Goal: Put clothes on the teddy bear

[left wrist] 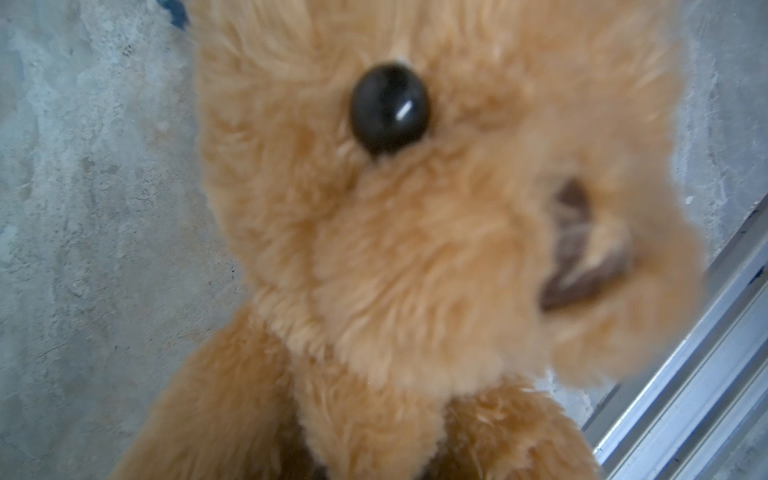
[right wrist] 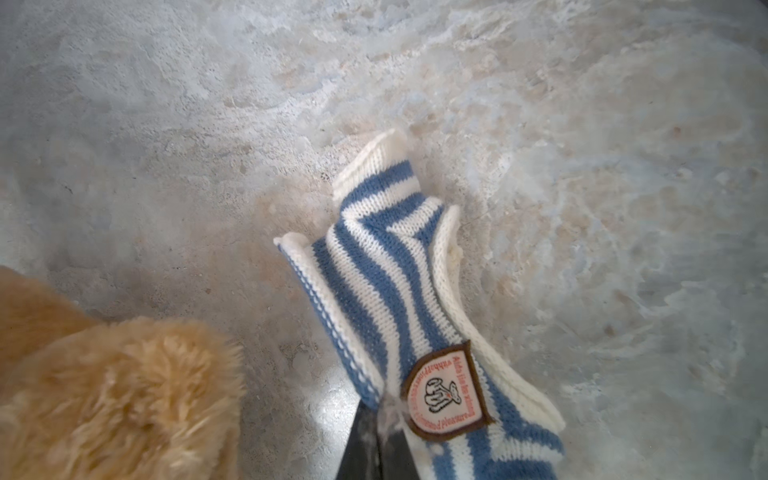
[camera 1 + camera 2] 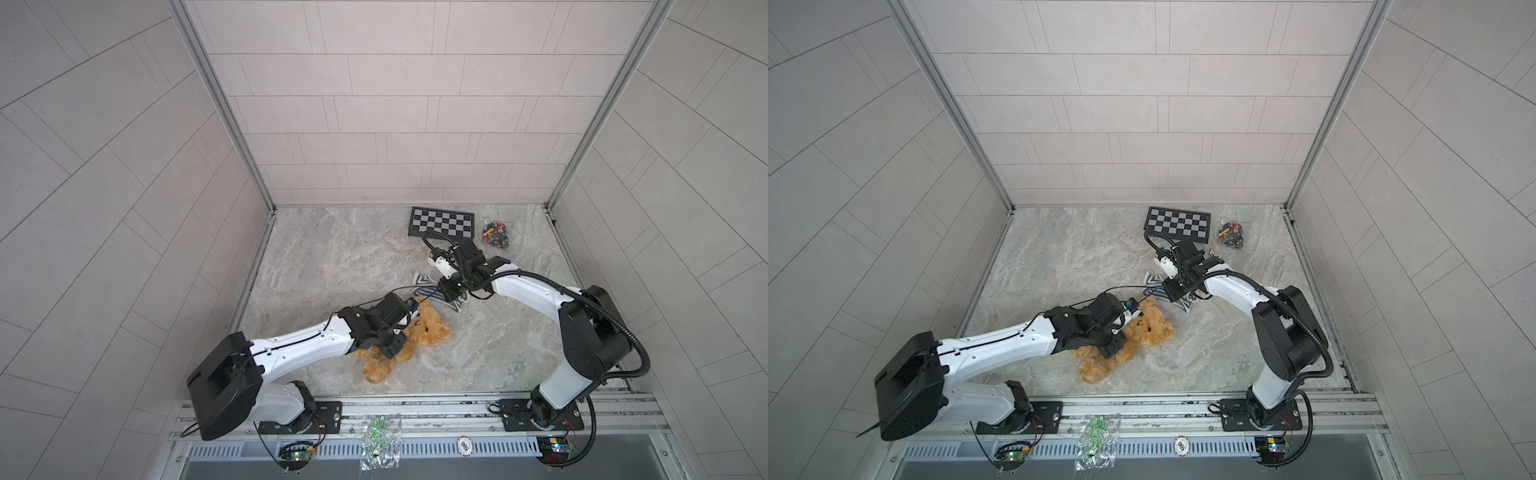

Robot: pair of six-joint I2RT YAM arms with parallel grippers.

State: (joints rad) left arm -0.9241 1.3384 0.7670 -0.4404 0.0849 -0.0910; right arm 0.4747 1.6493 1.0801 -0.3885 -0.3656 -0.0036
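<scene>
**Bear on its back, sweater pinched beside it**

The teddy bear [image 3: 428, 332] lay face up on the marbled table [image 3: 332, 257], toward its near edge. In both top views its head pointed away to the right and its legs back toward the left arm's base.

The left gripper [image 3: 394, 350] was down on the bear's torso, just below the head. Its fingers were sunk in the fur and hidden under the wrist, so it could not be told whether they clasped the plush or only pressed on it. The left wrist view was filled by the bear's face, blurred by closeness. One black bead eye [image 1: 390, 109] showed plainly, with the stitched nose [image 1: 582, 257] beside it.

The right gripper [image 3: 448, 292] stood just beyond the bear's head, its jaws pressed together on the striped sweater [image 2: 386, 270], a blue-and-white knit. In the right wrist view the dark fingertips [image 2: 361, 444] nipped the knit beside its badge [image 2: 442, 395]. The rest of the garment trailed away from them over the table. The bear's fur lay near the sweater there, with a strip of bare table between them.

At the back of the table a checkerboard [image 3: 441, 222] and a clear bag [image 3: 494, 235] of small coloured parts lay side by side.
</scene>
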